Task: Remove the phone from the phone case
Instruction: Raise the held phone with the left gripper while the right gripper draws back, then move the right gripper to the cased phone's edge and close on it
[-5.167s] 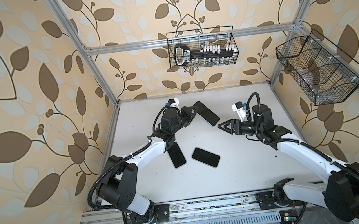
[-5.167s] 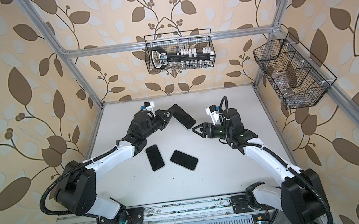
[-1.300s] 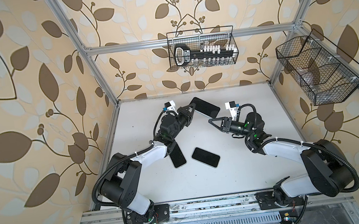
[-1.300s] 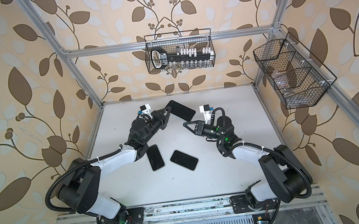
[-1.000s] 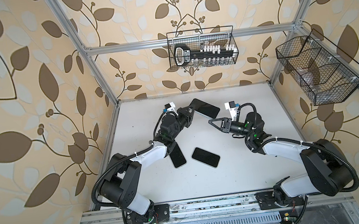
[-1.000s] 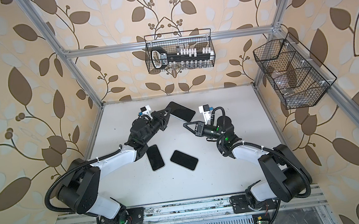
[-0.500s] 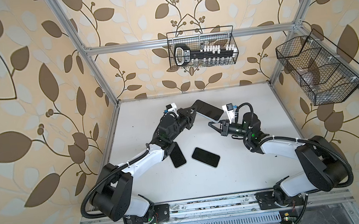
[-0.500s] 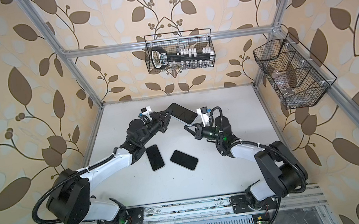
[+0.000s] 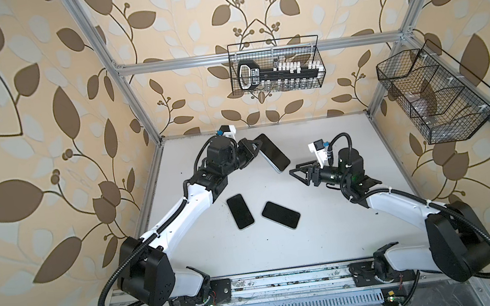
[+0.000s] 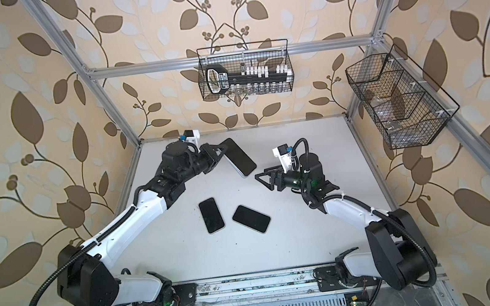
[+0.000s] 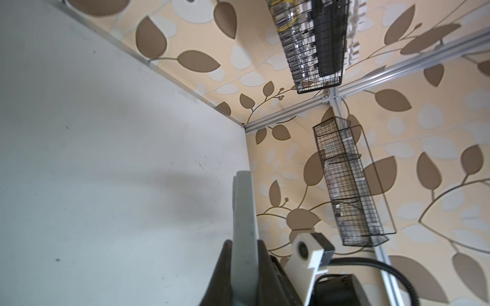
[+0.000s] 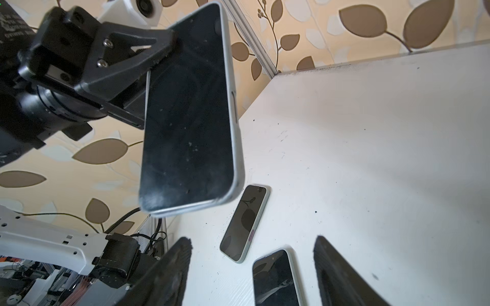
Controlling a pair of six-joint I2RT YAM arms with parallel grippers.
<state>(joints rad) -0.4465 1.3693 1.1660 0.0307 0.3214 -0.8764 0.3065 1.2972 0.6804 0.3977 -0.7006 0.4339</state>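
Now: phone [image 9: 274, 151] aloft, free end offered

Clamped on one short end, the left gripper [image 9: 256, 146] holds it above the table [image 9: 313, 241], far side. The right gripper [image 9: 300, 174] stands wide, just short of the free end. Likely stiff, slick glass in a pliable case [image 12: 236, 119]; peel at a free corner. Its long axis runs toward the right gripper, screen up.
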